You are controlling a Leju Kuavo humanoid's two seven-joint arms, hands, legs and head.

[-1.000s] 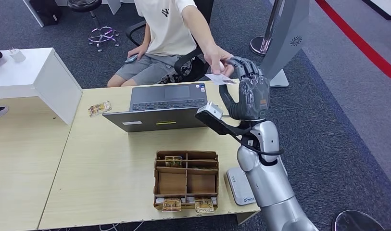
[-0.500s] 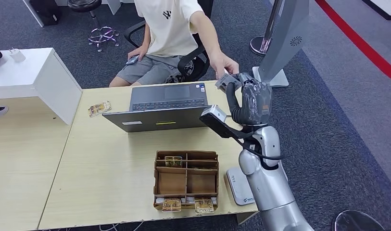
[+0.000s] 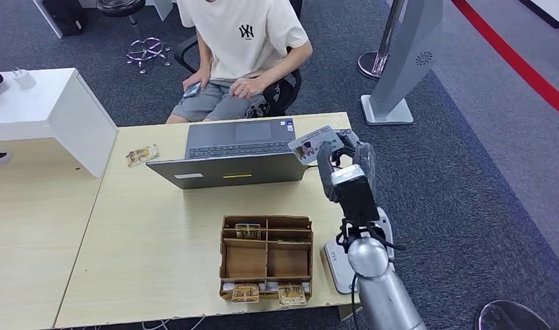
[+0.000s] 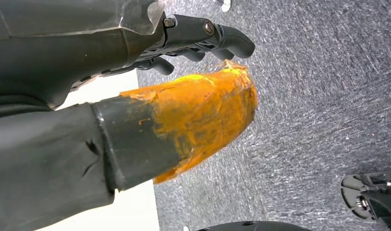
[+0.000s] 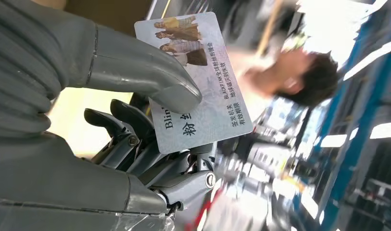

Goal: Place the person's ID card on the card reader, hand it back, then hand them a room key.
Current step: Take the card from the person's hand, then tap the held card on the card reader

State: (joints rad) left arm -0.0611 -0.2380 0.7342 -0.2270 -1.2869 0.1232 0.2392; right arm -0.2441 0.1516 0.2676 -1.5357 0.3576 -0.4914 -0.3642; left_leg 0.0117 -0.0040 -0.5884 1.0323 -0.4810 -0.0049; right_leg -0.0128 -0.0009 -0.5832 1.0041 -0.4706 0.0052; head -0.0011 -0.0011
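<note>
Desk [image 3: 159,227] pale wood | carpet [image 3: 483,151] grey | right hand [image 3: 348,161] fingers pinch ID card [image 3: 316,143]

A laptop [image 3: 235,152] is set at the tabletop's [image 3: 152,254] far edge, a compartmented box [image 3: 266,258] near its front edge, a white card reader [image 3: 343,267] at the front right corner.

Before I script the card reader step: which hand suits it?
Right. The right hand already pinches the ID card, above the table near the card reader; the left hand hangs over carpet.
</note>
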